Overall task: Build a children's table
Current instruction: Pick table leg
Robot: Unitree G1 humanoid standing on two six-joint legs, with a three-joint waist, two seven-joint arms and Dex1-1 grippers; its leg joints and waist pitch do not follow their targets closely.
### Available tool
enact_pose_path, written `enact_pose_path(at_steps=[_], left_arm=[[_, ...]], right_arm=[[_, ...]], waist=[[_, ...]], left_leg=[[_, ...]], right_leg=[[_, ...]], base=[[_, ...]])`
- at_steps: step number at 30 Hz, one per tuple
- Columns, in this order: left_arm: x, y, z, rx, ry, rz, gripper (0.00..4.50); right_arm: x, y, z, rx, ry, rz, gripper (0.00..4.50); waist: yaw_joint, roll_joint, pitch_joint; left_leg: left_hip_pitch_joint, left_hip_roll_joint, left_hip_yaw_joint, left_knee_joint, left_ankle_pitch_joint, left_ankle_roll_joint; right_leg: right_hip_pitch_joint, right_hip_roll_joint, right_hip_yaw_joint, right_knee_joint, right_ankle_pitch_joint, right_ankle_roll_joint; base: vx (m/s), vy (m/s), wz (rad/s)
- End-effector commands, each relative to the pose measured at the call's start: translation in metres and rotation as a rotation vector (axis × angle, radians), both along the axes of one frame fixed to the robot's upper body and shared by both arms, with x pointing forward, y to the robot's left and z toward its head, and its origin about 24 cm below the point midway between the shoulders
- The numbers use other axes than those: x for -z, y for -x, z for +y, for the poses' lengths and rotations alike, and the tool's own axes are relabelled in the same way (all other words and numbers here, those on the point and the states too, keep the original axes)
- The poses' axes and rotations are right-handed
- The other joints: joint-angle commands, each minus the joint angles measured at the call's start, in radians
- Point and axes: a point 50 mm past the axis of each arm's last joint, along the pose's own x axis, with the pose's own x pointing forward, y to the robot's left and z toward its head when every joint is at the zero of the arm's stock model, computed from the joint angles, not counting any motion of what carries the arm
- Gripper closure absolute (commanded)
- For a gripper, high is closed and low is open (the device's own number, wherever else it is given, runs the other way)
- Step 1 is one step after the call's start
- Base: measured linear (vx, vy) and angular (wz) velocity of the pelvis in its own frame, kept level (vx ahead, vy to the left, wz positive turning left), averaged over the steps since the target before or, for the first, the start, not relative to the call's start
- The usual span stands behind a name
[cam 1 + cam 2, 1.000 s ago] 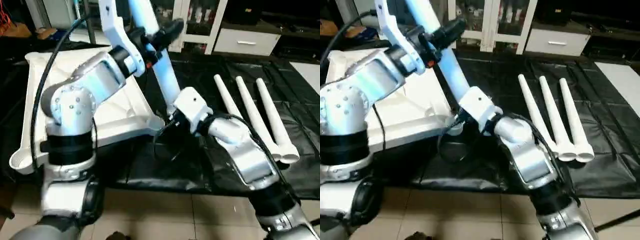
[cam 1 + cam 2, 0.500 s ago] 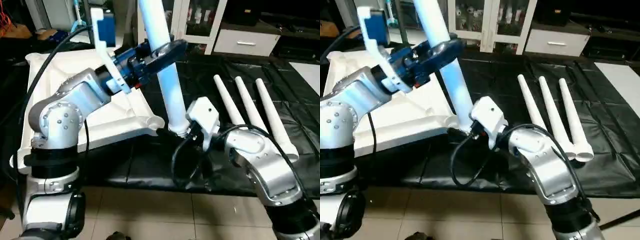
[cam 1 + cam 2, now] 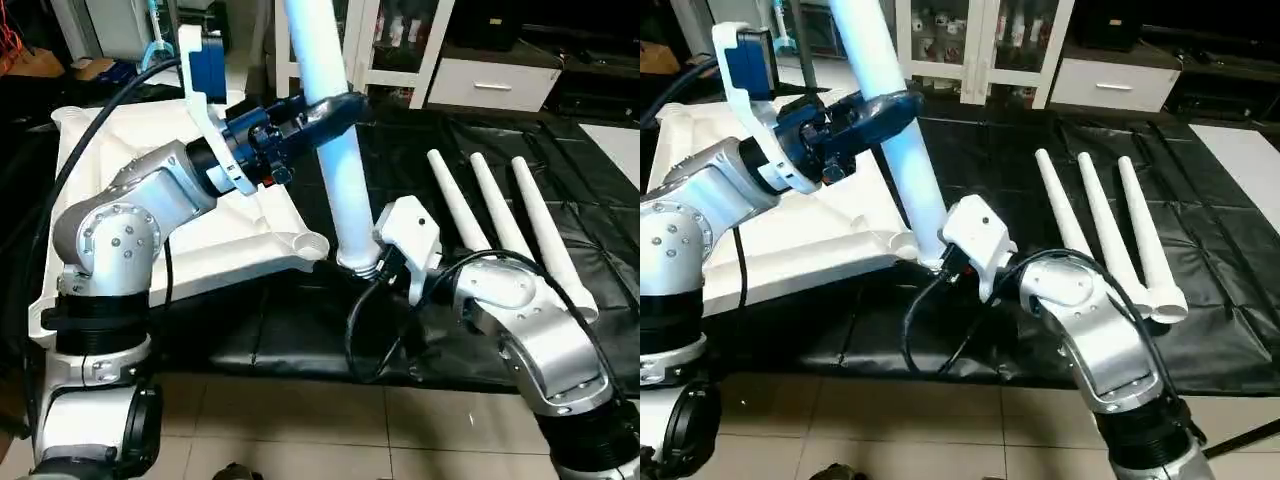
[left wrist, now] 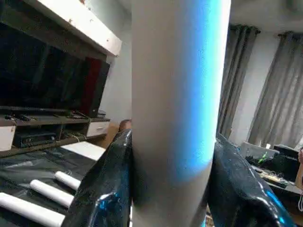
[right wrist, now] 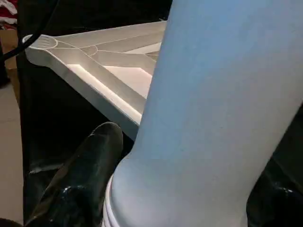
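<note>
- White plastic table top (image 3: 150, 215) lies ribs-up on black mat (image 3: 480, 180); no leg seated yet.
- Left gripper (image 3: 335, 105) clamps upright leg (image 3: 335, 165) mid-shaft; right gripper (image 3: 375, 270) hugs its threaded end, beside corner socket (image 3: 310, 243).
- You've 3 spare legs (image 3: 510, 235) left.

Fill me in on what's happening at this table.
A humanoid robot is putting together a children's table. Both tools hold one white leg nearly upright: the left tool grips it partway up, the right tool at its threaded lower end, just beside a corner socket of the upturned table top. The end is not yet in the socket. Three spare legs lie on the black sheet.
</note>
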Motion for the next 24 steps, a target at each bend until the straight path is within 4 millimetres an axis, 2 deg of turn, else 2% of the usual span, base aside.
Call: enact_pose_path(at_steps=[1,2,5,6,8,13,15,16,17,18,19,20,21,22,23,24], left_arm=[[0.0,-0.002,0.0,-0.028,-0.017,-0.012,2.68],[0.001,-0.003,0.0,-0.031,-0.016,-0.012,2.69],[-0.001,-0.005,0.001,-0.055,0.002,-0.011,2.7],[-0.002,-0.006,0.001,-0.068,0.008,-0.011,2.71],[-0.003,-0.006,0.001,-0.076,0.013,-0.012,2.71],[-0.005,-0.01,0.0,-0.137,0.015,-0.01,2.71],[-0.006,-0.015,0.0,-0.197,-0.001,-0.009,2.72],[-0.005,-0.022,0.002,-0.288,-0.014,0.009,2.72],[-0.005,-0.024,0.003,-0.309,-0.017,0.011,2.72],[-0.005,-0.029,0.004,-0.374,-0.024,0.019,2.72],[-0.005,-0.035,0.007,-0.451,-0.022,0.046,2.72],[-0.004,-0.038,0.009,-0.486,-0.018,0.065,2.72],[-0.004,-0.039,0.01,-0.507,-0.012,0.075,2.72],[-0.007,-0.048,0.017,-0.617,0.033,0.133,2.72],[-0.007,-0.048,0.017,-0.617,0.033,0.133,2.72],[-0.011,-0.05,0.019,-0.659,0.066,0.141,2.72]], right_arm=[[-0.003,0.001,0.0,0.004,0.006,-0.019,1.72],[-0.003,0.001,0.0,0.003,0.006,-0.02,1.72],[-0.004,0.0,0.0,0.006,0.012,-0.028,1.72],[-0.004,-0.001,0.0,0.015,0.018,-0.038,1.37],[-0.004,-0.002,-0.001,0.029,0.023,-0.047,1.02],[-0.012,-0.01,-0.002,0.11,0.0,-0.125,0.66],[-0.018,-0.014,-0.003,0.155,-0.013,-0.181,0.49],[-0.025,-0.019,-0.003,0.206,-0.044,-0.224,0.49],[-0.025,-0.019,-0.003,0.212,-0.049,-0.23,0.43],[-0.028,-0.021,-0.003,0.228,-0.063,-0.244,0.33],[-0.029,-0.021,-0.002,0.241,-0.067,-0.262,0.33],[-0.03,-0.021,-0.001,0.249,-0.065,-0.272,0.09],[-0.03,-0.021,0.0,0.245,-0.066,-0.271,0.03],[-0.027,-0.016,0.008,0.213,-0.068,-0.264,0.03],[-0.027,-0.016,0.008,0.213,-0.068,-0.264,0.01],[-0.022,-0.009,0.016,0.164,-0.061,-0.243,0.0]], waist=[[-0.002,0.018,-0.073],[-0.001,0.015,-0.074],[-0.002,0.017,-0.074],[-0.002,0.017,-0.074],[-0.002,0.016,-0.074],[-0.003,0.014,-0.074],[-0.004,0.014,-0.074],[-0.005,0.014,-0.074],[-0.005,0.016,-0.074],[-0.006,0.013,-0.076],[-0.005,0.014,-0.074],[-0.004,0.014,-0.075],[-0.004,0.013,-0.076],[-0.005,0.013,-0.078],[-0.005,0.012,-0.078],[-0.004,0.01,-0.078]], left_leg=[[0.028,0.034,-0.011,-0.078,-0.173,-0.061],[0.029,0.035,-0.011,-0.078,-0.167,-0.059],[0.029,0.035,-0.01,-0.078,-0.164,-0.058],[0.028,0.036,-0.011,-0.078,-0.163,-0.059],[0.028,0.035,-0.011,-0.078,-0.163,-0.058],[0.028,0.035,-0.011,-0.077,-0.16,-0.063],[0.028,0.035,-0.01,-0.077,-0.157,-0.065],[0.028,0.034,-0.011,-0.077,-0.154,-0.066],[0.029,0.035,-0.01,-0.077,-0.157,-0.067],[0.03,0.033,-0.01,-0.076,-0.162,-0.067],[0.029,0.033,-0.012,-0.077,-0.166,-0.067],[0.028,0.035,-0.013,-0.077,-0.161,-0.071],[0.028,0.033,-0.012,-0.076,-0.15,-0.071],[0.026,0.032,-0.012,-0.074,-0.137,-0.068],[0.026,0.032,-0.013,-0.073,-0.133,-0.065],[0.025,0.031,-0.013,-0.073,-0.125,-0.055]], right_leg=[[0.036,-0.057,0.032,-0.067,-0.031,-0.222],[0.036,-0.057,0.032,-0.066,-0.028,-0.223],[0.035,-0.057,0.032,-0.066,-0.02,-0.225],[0.036,-0.057,0.032,-0.065,-0.017,-0.227],[0.038,-0.058,0.032,-0.065,-0.018,-0.226],[0.036,-0.058,0.033,-0.067,-0.032,-0.218],[0.035,-0.057,0.033,-0.067,-0.028,-0.214],[0.036,-0.056,0.033,-0.067,-0.025,-0.21],[0.032,-0.057,0.033,-0.068,-0.028,-0.208],[0.035,-0.056,0.033,-0.068,-0.031,-0.202],[0.036,-0.056,0.033,-0.068,-0.037,-0.196],[0.038,-0.057,0.033,-0.067,-0.031,-0.194],[0.038,-0.056,0.033,-0.067,-0.012,-0.193],[0.04,-0.054,0.033,-0.063,0.023,-0.198],[0.042,-0.055,0.032,-0.063,0.034,-0.2],[0.044,-0.056,0.032,-0.063,0.043,-0.202]], base=[[0.0,0.0,0.0],[0.0,0.0,0.0],[0.0,0.0,0.0],[0.0,0.0,0.0],[0.0,0.0,0.0],[0.0,0.0,0.0],[0.0,0.0,0.0],[0.0,0.0,0.0],[0.0,0.0,0.0],[0.0,0.0,0.0],[0.0,0.0,0.0],[0.0,0.0,0.0],[0.0,0.0,0.0],[0.0,0.0,0.0],[0.0,0.0,0.0],[0.0,0.0,0.0]])
